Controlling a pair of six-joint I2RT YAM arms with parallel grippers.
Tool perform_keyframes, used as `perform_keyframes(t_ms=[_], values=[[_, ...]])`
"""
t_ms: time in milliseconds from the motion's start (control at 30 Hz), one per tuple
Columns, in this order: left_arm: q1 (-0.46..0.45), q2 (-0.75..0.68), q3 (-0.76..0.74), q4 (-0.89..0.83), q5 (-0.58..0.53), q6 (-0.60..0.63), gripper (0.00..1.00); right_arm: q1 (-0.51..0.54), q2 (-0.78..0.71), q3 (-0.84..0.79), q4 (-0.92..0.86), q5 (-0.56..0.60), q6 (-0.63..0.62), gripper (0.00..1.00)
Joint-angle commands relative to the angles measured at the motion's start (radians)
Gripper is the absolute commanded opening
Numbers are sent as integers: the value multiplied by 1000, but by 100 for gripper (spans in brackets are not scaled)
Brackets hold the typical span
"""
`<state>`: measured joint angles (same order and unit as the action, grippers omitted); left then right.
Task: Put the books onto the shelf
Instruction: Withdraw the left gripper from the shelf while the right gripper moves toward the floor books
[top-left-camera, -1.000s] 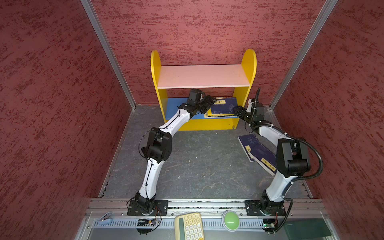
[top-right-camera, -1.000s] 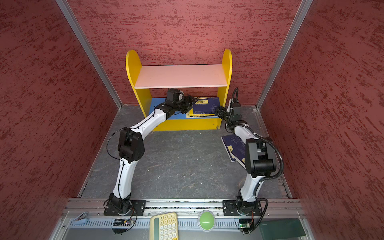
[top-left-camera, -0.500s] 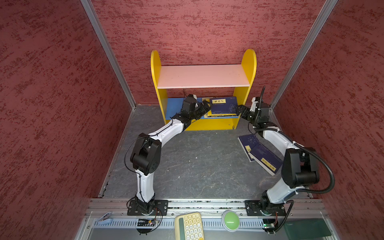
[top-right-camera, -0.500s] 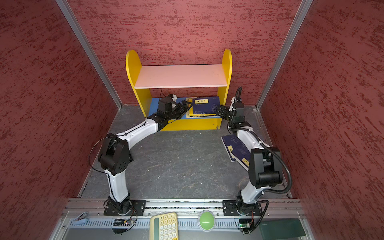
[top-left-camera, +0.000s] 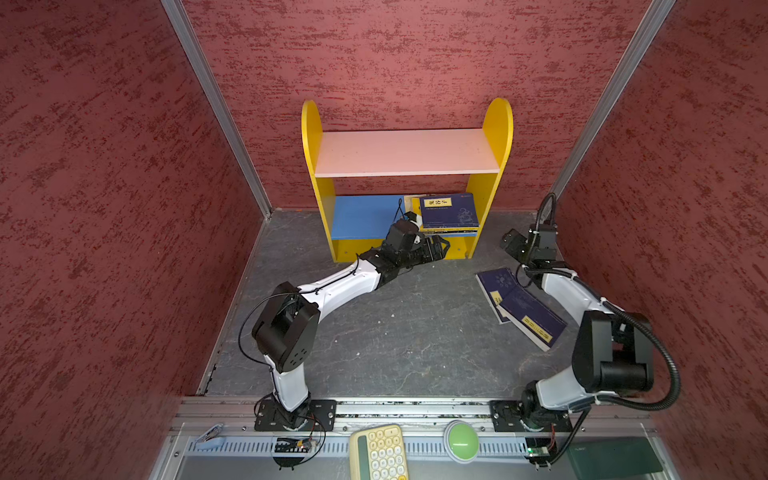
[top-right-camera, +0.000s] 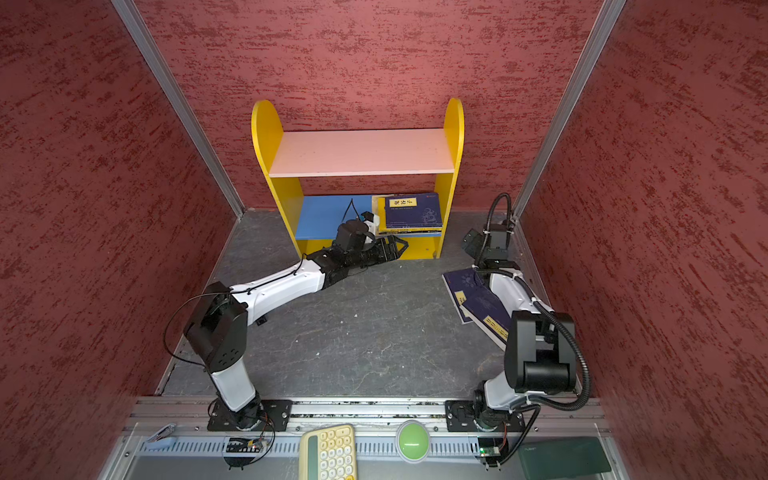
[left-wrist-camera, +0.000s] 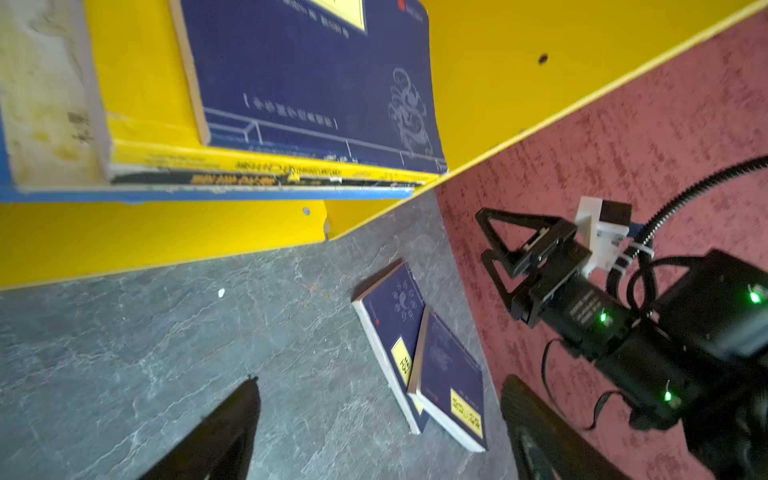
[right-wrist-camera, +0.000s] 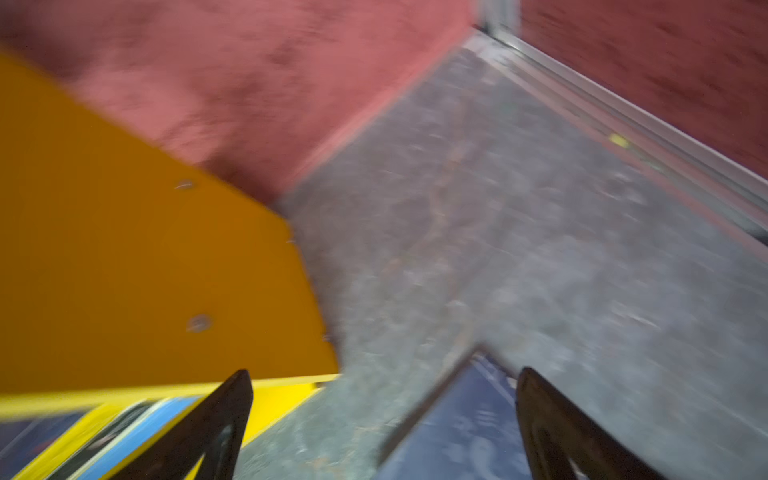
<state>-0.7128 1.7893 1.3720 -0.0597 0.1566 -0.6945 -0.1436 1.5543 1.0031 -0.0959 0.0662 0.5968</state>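
Navy-topped stack (top-left-camera: 449, 212) of books is seen at the right end of the blue lower board (top-left-camera: 361, 216) of the shelf (top-left-camera: 496, 124), two navy books (top-left-camera: 521, 307) are seen flat near the right edge of the bench (top-left-camera: 395, 332), and the left end effector (top-left-camera: 444, 245) and right end effector (top-left-camera: 509, 243) are held wide and empty.

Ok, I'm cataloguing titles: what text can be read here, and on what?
"鬼谷子", as far as I can tell: yellow label of the navy book on the shelf's blue board.
Black book lower in that stack, orange edge print: blurred.
Top navy floor book and the navy book under it, yellow labels: unreadable.
Keypad keys and dark green slab's logo: too small.
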Motion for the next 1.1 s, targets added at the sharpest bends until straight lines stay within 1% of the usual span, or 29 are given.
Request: perform_keyframes(t_ms=[0,133,233,367,467,600,700,767,900,1067], values=[[-13,-39,27,-92,-48,94,91,-86,31,25,-89,29,76,99],[-39,-22,32,-124,-24,108,91,-159,82,25,-79,3,69,99],[-57,-9,46,-153,-17,134,91,-198,174,58,-128,-33,54,99],[-76,5,62,-196,0,164,91,-218,248,70,-218,-23,64,99],[-92,20,73,-222,15,191,92,-220,254,40,-235,-37,76,99],[-121,63,122,-282,34,262,92,-220,263,-1,-263,-58,90,99],[-143,111,182,-323,59,303,92,-218,254,-41,-260,-94,108,99],[-150,150,215,-335,96,311,92,-218,232,-80,-248,-126,131,99],[-170,220,268,-341,158,308,92,-212,172,-148,-232,-160,172,99],[-217,304,358,-399,200,351,92,-189,94,-229,-222,-188,215,99]])
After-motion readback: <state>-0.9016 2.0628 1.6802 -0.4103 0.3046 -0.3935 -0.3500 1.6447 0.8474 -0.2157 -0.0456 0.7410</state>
